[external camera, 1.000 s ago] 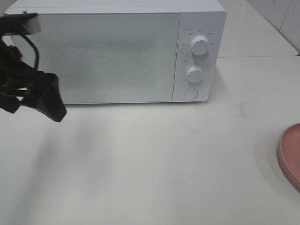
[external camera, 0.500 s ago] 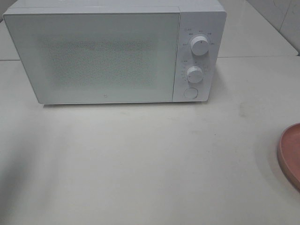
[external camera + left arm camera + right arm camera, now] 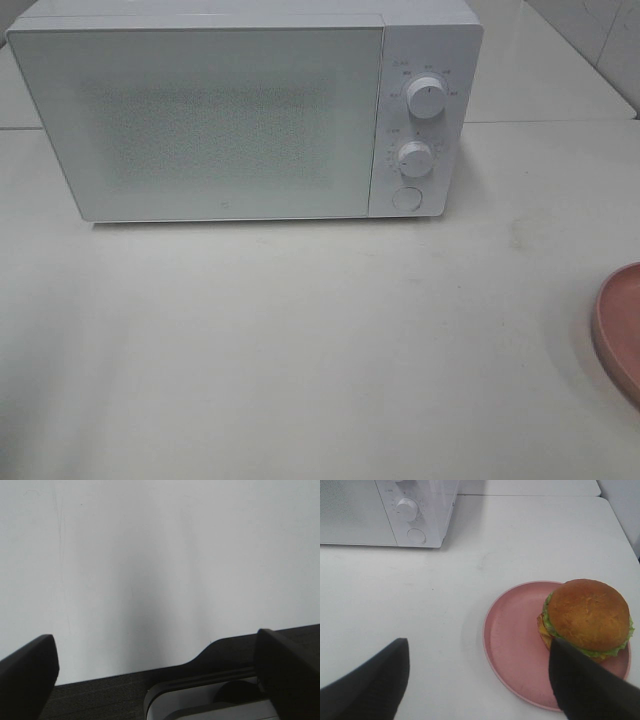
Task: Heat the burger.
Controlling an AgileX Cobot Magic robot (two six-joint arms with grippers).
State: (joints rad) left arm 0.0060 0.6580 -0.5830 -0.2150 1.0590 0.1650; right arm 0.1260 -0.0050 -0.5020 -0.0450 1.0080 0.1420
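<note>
The right gripper [image 3: 475, 680] is held wide open and empty above the table, its dark fingers [image 3: 365, 682] spread to either side of the near rim of the pink plate [image 3: 512, 645]. The burger [image 3: 587, 617] is seated off-centre on that plate, toward its far side from the microwave [image 3: 240, 110], so bare plate is left nearest the claw. The left gripper [image 3: 155, 675] is likewise spread open with nothing between its fingers, at the edge of the blank white tabletop. The microwave door [image 3: 200, 120] is shut, so it probably has to be opened first. Broad clear table [image 3: 300, 340] is left between plate and microwave; the plate is cut by the overhead view's right edge.
</note>
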